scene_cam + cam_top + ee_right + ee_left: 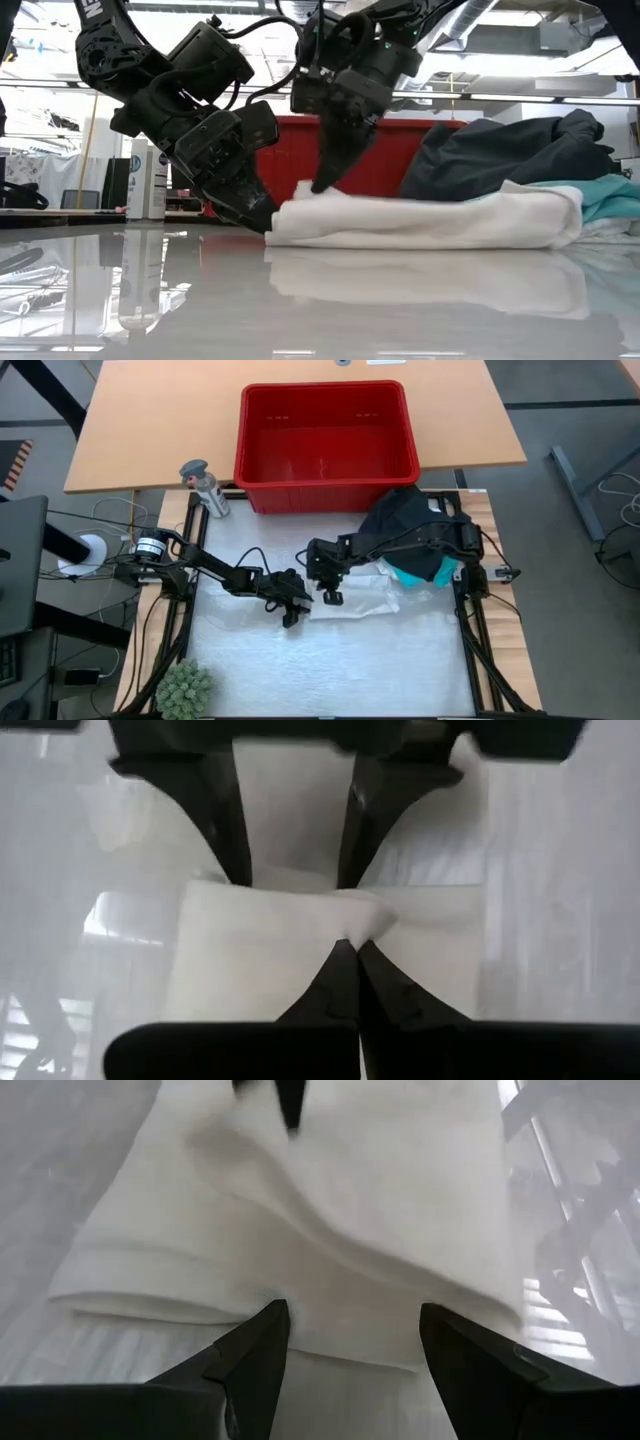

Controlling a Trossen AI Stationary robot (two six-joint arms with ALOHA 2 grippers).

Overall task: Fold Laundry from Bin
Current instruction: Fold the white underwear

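The right gripper [350, 948] pinches the top layer of the folded white garment [430, 220] directly beneath it. The left gripper [350, 1342], fingers spread, sits against the nearest edge. Lift slowly so the lower layers stay flat.

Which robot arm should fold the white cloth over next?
Probably the right. Its hand is already pinched shut on the white cloth; the left hand is open at the cloth's edge, holding nothing.
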